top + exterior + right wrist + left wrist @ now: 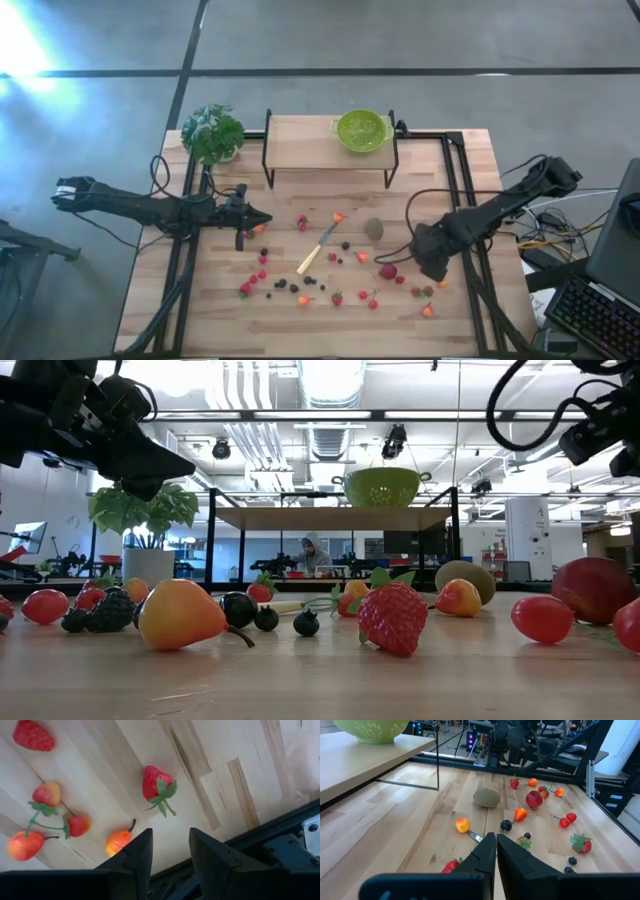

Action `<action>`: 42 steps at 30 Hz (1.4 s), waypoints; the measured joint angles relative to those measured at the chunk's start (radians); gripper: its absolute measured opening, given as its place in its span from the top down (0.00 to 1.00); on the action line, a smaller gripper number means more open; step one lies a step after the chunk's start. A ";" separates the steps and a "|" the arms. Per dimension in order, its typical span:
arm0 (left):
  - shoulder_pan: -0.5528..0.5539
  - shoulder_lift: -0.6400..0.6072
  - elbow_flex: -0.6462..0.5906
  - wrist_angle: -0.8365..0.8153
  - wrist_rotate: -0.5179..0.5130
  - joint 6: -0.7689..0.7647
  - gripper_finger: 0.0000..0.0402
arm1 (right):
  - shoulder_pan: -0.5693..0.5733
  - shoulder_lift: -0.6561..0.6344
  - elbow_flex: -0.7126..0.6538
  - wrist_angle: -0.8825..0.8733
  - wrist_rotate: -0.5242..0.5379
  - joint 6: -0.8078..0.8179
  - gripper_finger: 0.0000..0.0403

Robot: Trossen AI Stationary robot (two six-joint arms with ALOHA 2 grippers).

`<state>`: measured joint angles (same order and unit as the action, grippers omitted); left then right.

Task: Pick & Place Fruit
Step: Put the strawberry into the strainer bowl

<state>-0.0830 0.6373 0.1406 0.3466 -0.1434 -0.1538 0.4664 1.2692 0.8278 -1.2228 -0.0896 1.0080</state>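
Observation:
Small fruit lies scattered over the wooden table (pixel 220 320): red strawberries, dark berries, orange-yellow pieces and a brown-green kiwi (pixel 374 229). My right gripper (pixel 437 268) hangs over the right part of the table, pointing down and open. In its wrist view a strawberry (pixel 157 784) lies on the wood past the fingers, and an orange-yellow piece (pixel 119 841) lies beside one finger (pixel 135 852). Nothing sits between the fingers. My left gripper (pixel 262 222) stands shut and level above the table's left half, fingertips (pixel 496 851) together, holding nothing.
A green colander (pixel 362 130) sits on a raised wooden shelf (pixel 300 145) at the far middle. A leafy potted plant (pixel 212 132) stands at the far left. A pale-handled knife (pixel 318 250) lies among the fruit mid-table. Black rails (pixel 465 200) run along both sides.

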 joint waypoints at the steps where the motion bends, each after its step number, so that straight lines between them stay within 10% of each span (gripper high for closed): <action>1: 0.000 0.000 0.000 0.000 0.000 0.000 0.95 | 0.000 0.007 0.000 0.000 0.000 -0.003 0.70; 42: 0.000 0.000 0.000 -0.009 0.000 0.000 0.95 | 0.003 0.068 -0.139 0.160 0.010 -0.051 0.82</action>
<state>-0.0826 0.6376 0.1406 0.3380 -0.1434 -0.1539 0.4690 1.3373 0.6888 -1.0629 -0.0794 0.9567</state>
